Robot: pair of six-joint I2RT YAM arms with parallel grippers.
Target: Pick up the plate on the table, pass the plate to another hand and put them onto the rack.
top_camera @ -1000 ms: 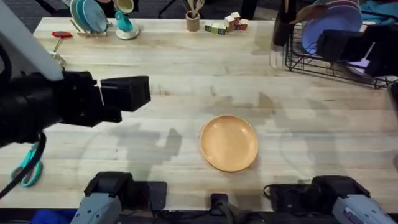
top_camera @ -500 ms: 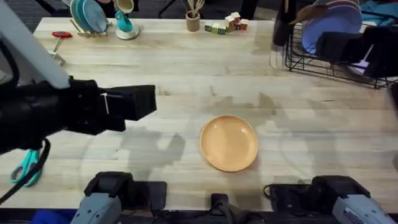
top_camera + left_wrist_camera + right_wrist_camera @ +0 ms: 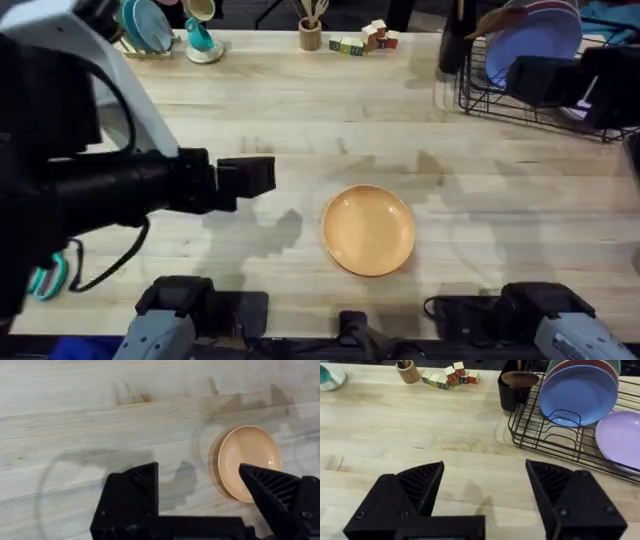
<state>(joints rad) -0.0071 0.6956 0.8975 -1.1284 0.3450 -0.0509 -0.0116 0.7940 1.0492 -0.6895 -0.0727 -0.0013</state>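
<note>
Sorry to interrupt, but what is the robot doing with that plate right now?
The left gripper, fingers open, hangs above the table beside the orange plate, which lies flat and untouched. The right gripper, also open, waits near the black rack, which already holds a blue plate and a lilac plate.

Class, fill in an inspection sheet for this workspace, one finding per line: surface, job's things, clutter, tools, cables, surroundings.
Surface: light wood table, bare around the plate.
Job's things: orange-tan plate lies flat near the front middle, untouched; black wire rack at the far right already holds a blue plate and a lilac plate.
Clutter: far edge has a small rack of teal plates, a wooden cup, toy blocks; scissors at the left edge.
Tools: left tool open, above the table beside the plate; right tool open, empty, facing the rack.
Cables: a black cable hangs from the left arm.
Surroundings: dark floor beyond the far edge.
</note>
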